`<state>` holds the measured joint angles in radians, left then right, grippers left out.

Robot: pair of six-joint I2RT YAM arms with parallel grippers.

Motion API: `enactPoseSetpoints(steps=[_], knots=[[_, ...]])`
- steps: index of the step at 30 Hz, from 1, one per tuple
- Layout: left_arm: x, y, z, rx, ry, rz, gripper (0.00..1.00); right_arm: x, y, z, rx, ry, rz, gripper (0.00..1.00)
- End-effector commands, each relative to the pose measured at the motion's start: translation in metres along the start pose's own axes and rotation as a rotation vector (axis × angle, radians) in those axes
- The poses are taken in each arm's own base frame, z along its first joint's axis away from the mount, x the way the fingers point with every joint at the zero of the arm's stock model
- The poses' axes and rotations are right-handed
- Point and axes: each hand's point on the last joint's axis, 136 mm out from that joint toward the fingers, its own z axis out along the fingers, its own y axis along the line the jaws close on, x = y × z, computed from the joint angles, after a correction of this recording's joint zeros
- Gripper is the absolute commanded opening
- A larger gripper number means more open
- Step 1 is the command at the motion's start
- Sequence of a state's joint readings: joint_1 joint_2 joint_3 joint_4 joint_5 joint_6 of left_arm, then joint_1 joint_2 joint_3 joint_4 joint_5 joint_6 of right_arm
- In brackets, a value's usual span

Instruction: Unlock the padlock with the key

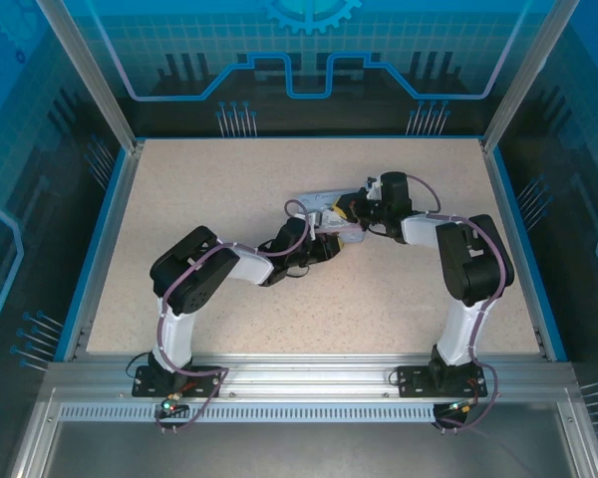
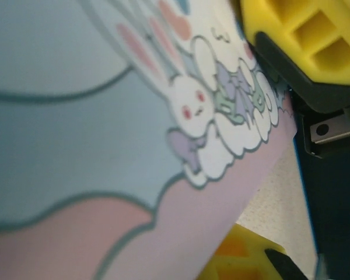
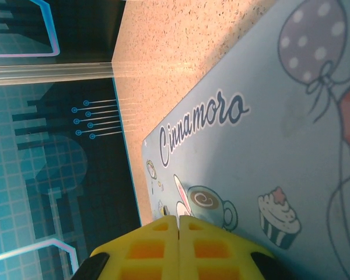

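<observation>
The right gripper's (image 3: 178, 228) jaws are pressed together, their yellow waffle-moulded pads (image 3: 146, 251) meeting along a thin seam over one corner of the light blue rectangular tin with glossy cartoon print (image 3: 268, 134). The left gripper's (image 2: 268, 149) jaws are at the tin's edge; I cannot tell whether they pinch it. The tin is held over the speckled beige surface (image 3: 181, 52). Where the tiny padlock and key sit cannot be told.

"Cinnamoro" (rest cut off) on lt-blue tin (image 3: 262, 151)
</observation>
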<state>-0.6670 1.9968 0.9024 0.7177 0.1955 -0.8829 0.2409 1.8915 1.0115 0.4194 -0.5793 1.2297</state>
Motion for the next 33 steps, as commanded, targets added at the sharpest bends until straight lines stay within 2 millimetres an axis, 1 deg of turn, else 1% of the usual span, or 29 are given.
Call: enactPoseSetpoints(steps=[1,4,5,7,10,12,13,14,16,19,21,25,28,33], knots=[[-0.016,-0.045,-0.018,0.167,-0.017,-0.068,0.0,-0.005,-0.004,-0.005,-0.006,0.006,0.017,0.0],[-0.019,-0.042,-0.022,0.18,-0.031,-0.108,0.0,-0.009,0.012,-0.013,-0.039,-0.002,0.005,0.0],[-0.02,-0.041,-0.023,0.182,-0.036,-0.122,0.0,-0.011,0.021,-0.016,-0.056,-0.005,-0.008,0.0],[-0.024,-0.042,-0.025,0.198,-0.046,-0.14,0.0,-0.013,0.035,-0.025,-0.079,-0.014,-0.027,0.0],[-0.028,-0.046,-0.028,0.22,-0.051,-0.17,0.0,-0.015,0.059,-0.043,-0.113,-0.036,-0.067,0.0],[-0.03,-0.049,-0.031,0.227,-0.051,-0.187,0.0,-0.013,0.075,-0.058,-0.132,-0.049,-0.093,0.0],[-0.031,-0.051,-0.032,0.231,-0.051,-0.191,0.0,-0.011,0.079,-0.064,-0.138,-0.054,-0.104,0.0],[-0.032,-0.053,-0.034,0.231,-0.051,-0.193,0.0,-0.007,0.085,-0.071,-0.146,-0.054,-0.118,0.0],[-0.034,-0.055,-0.038,0.226,-0.049,-0.201,0.0,0.004,0.091,-0.085,-0.146,-0.054,-0.146,0.0],[-0.036,-0.059,-0.045,0.233,-0.035,-0.202,0.0,0.024,0.088,-0.101,-0.153,-0.054,-0.16,0.0],[-0.039,-0.062,-0.049,0.238,-0.028,-0.2,0.0,0.041,0.073,-0.108,-0.139,-0.043,-0.153,0.0],[-0.045,-0.072,-0.058,0.271,0.005,-0.193,0.0,0.066,0.054,-0.122,-0.128,-0.041,-0.161,0.0],[-0.05,-0.081,-0.064,0.306,0.031,-0.192,0.0,0.078,0.046,-0.131,-0.126,-0.045,-0.171,0.0],[-0.057,-0.091,-0.068,0.339,0.051,-0.209,0.0,0.088,0.036,-0.138,-0.135,-0.056,-0.156,0.0]])
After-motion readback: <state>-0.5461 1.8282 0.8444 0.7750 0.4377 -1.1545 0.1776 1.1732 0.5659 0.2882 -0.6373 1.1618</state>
